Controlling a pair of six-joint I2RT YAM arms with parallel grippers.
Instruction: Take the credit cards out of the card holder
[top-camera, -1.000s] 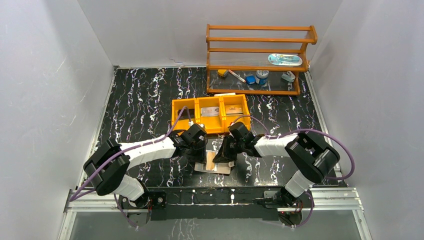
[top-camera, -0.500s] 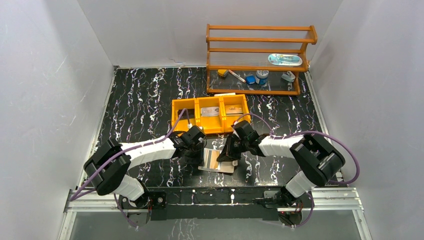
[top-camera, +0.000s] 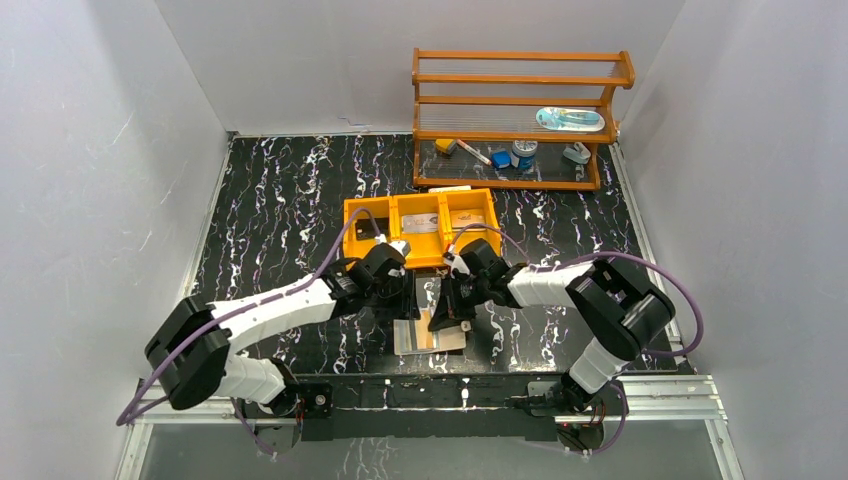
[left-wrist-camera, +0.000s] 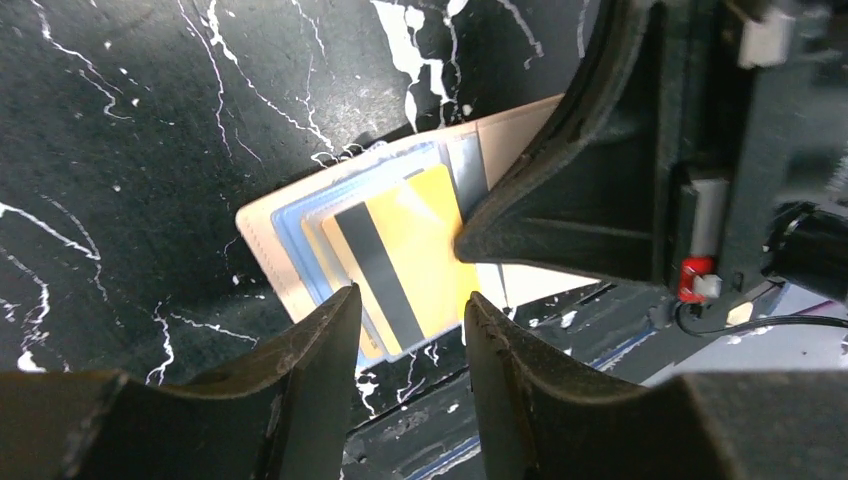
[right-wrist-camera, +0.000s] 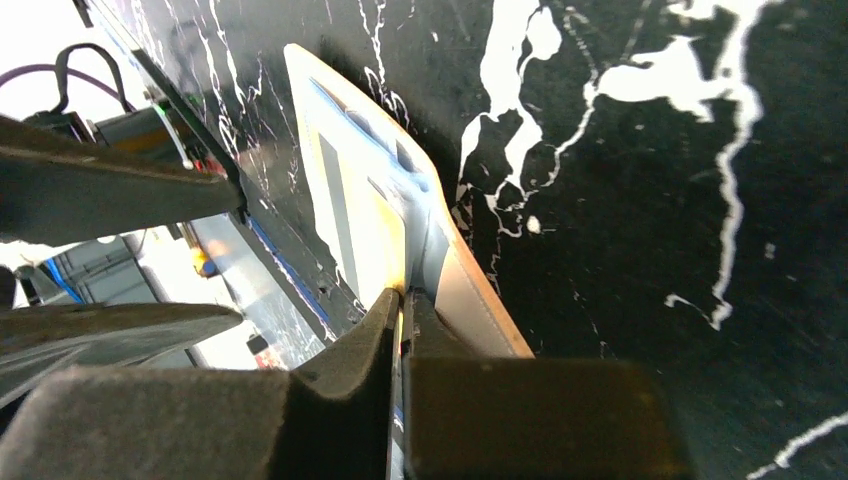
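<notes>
The card holder (left-wrist-camera: 262, 235) lies open and flat on the black marbled table, near the front edge (top-camera: 408, 340). Several credit cards sit fanned in its pocket, a yellow one with a black stripe (left-wrist-camera: 415, 250) on top and bluish ones (left-wrist-camera: 300, 225) beneath. My right gripper (right-wrist-camera: 405, 300) is shut on the yellow card's edge (right-wrist-camera: 385, 245), reaching in from the right. Just above the cards' near edge my left gripper (left-wrist-camera: 412, 305) stands open, nothing between its fingers.
An orange three-compartment tray (top-camera: 420, 205) stands just behind both grippers, with a few flat items in it. A wooden rack (top-camera: 515, 100) with small objects is at the back right. The table's metal front rail (top-camera: 430, 395) runs close to the holder.
My left gripper has opened and risen a little. The right gripper has turned a little over the holder, still pinched shut. The holder now lies flatter.
</notes>
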